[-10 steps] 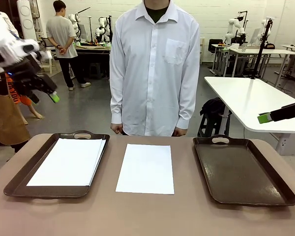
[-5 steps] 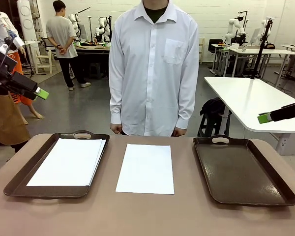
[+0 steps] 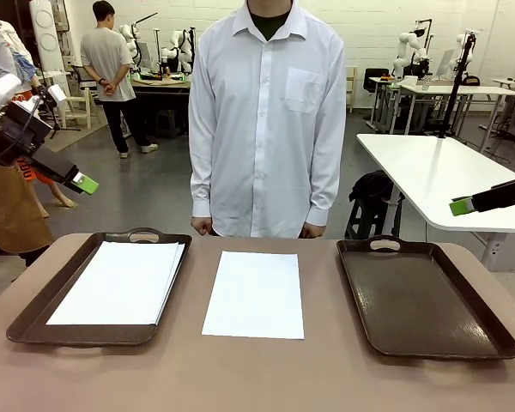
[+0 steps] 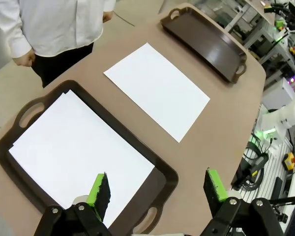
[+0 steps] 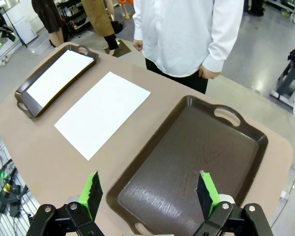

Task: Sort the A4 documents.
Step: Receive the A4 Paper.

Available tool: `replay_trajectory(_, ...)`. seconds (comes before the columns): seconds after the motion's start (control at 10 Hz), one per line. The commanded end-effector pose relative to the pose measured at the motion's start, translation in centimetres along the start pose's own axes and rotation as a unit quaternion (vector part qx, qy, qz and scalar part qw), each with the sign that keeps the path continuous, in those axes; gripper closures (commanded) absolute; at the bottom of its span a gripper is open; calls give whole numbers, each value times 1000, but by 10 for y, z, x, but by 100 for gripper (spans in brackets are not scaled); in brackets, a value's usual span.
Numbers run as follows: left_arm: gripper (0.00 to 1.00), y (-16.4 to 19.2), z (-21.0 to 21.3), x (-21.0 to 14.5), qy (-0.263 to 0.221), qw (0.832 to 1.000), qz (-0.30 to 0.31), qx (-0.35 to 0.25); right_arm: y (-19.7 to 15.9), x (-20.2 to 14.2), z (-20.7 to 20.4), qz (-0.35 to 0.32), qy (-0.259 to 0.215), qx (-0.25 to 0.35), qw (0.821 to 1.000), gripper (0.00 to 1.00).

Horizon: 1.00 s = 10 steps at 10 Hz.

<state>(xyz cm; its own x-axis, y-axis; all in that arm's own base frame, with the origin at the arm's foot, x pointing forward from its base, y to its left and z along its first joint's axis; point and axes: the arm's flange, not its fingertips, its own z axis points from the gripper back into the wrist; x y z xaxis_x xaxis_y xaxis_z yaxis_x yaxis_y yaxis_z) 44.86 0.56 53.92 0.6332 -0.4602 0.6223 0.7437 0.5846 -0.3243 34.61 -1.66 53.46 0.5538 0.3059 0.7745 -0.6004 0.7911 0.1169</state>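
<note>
One A4 document [image 3: 255,293] lies flat on the brown table between two trays, in front of a person in a white shirt. A stack of A4 documents [image 3: 116,281] rests in the left dark brown tray [image 3: 34,319]. The right dark brown tray [image 3: 421,296] holds nothing. My left gripper [image 3: 79,180] hangs open, high above the table's left end; its wrist view looks down on the paper stack [image 4: 73,147] and the single sheet [image 4: 157,91]. My right gripper [image 3: 468,204] hovers open at the right edge, above the bare tray [image 5: 191,157], with the single sheet [image 5: 103,113] to its left.
The person [image 3: 270,120] stands at the far edge with hands down by the table rim. A white table [image 3: 438,180] stands behind on the right. Bare brown tabletop [image 3: 240,378] runs along the near edge.
My left gripper has shifted a little and turned at the wrist, staying at about the same height. The right arm, the papers and the trays have not moved.
</note>
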Motion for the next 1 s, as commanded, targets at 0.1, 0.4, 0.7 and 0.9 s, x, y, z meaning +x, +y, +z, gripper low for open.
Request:
replay_trajectory(0.1, 1, 6, 10, 5, 3, 1000, -7, 8, -2, -1, -2, -3, -3, 8, 1000, 0)
replay_trajectory(0.4, 1, 4, 8, 5, -3, 1000, -1, 9, -2, -1, -2, -3, -3, 8, 1000, 0)
replay_trajectory(0.7, 1, 4, 8, 5, -3, 1000, -1, 9, -2, -1, -2, -3, -3, 8, 1000, 0)
replay_trajectory(0.9, 1, 4, 8, 5, -3, 1000, -1, 9, -2, -1, -2, -3, -3, 8, 1000, 0)
